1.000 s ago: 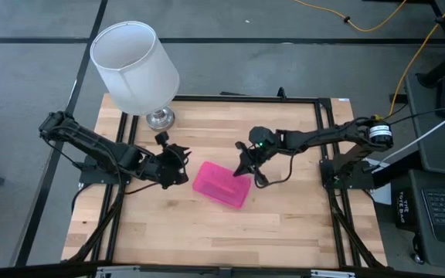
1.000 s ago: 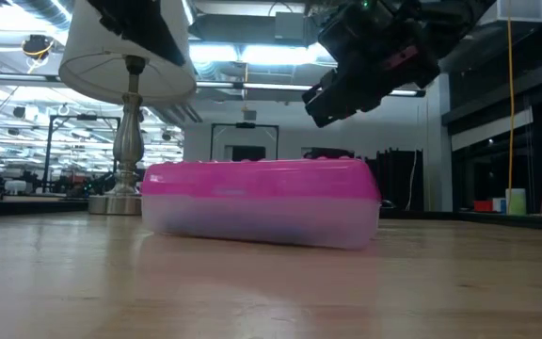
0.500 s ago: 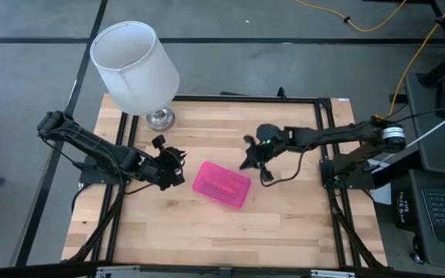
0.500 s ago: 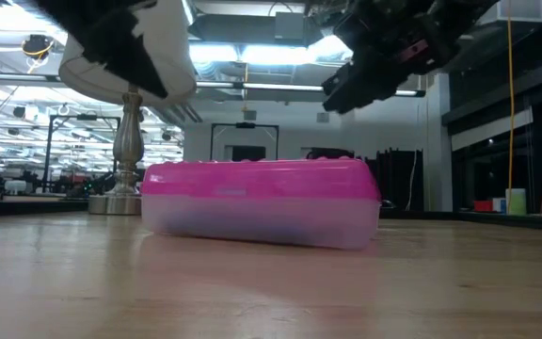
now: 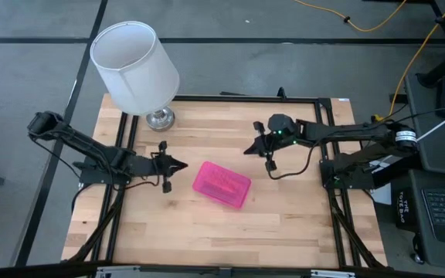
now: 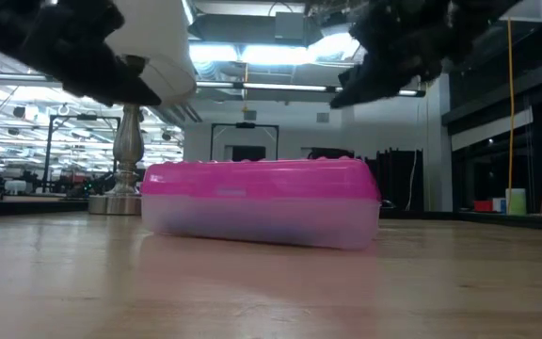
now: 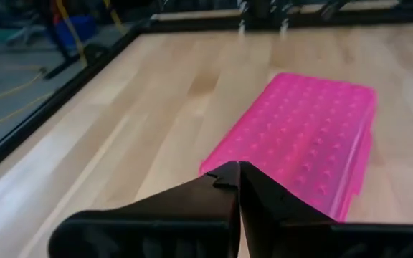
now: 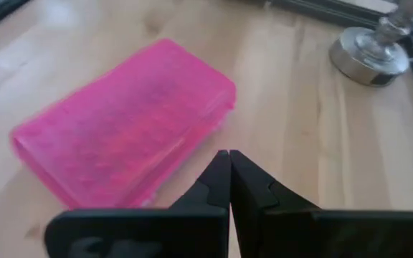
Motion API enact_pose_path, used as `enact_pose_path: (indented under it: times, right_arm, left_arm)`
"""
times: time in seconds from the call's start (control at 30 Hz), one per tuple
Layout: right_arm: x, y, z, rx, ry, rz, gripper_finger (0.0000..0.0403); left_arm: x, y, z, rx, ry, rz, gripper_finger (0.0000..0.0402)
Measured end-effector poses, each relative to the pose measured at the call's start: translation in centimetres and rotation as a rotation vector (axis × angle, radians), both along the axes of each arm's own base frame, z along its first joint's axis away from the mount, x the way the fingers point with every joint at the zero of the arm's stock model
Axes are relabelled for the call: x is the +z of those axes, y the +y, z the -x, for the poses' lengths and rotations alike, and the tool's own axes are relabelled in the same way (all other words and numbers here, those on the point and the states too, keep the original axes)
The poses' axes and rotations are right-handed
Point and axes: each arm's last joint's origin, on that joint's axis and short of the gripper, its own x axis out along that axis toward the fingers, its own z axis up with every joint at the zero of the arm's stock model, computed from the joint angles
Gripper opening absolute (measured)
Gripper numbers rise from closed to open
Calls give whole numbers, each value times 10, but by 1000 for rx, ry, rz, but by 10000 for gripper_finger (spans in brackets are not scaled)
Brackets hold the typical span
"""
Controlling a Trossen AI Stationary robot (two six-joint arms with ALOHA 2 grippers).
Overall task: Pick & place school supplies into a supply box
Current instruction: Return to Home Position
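The supply box, a small case with a hot-pink lid shut over a clear base, lies flat on the wooden table near its middle. No school supplies show outside it. My left gripper is shut and empty, hovering just left of the box with its tips pointing at the box's far left corner. My right gripper is also shut and empty. It hangs above the table just beyond the box's far right corner, and the box shows ahead of its tips.
A lamp with a white shade and a metal foot stands at the table's far left. A black frame runs along the table's edges. Bare wood lies in front of the box.
My left gripper has drawn back toward the table's left edge, sunk, levelled out and shut. My right gripper has pulled away from the box's far right corner toward the right and far edges, rising a little. The box has not moved.
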Motion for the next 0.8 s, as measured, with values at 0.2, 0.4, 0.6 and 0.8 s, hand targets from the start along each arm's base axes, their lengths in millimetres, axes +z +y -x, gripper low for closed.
enact_pose_path:
  times: [0.2, 0.4, 0.6, 0.8]
  right_arm:
    - [-15, -15, 9, -70, -129, 32, 4]
    - [-1, -30, 12, -101, -256, 57, 4]
    - [4, -42, 15, -116, -317, 84, 4]
    - [4, -57, 23, -31, -331, 1, 4]
  left_arm:
    - [-18, 16, 17, -96, -116, 19, 1]
    - [-23, 29, 33, -112, -203, 32, 3]
    - [-24, 35, 46, -121, -288, -25, 3]
    - [-24, 40, 56, -102, -333, -58, 3]
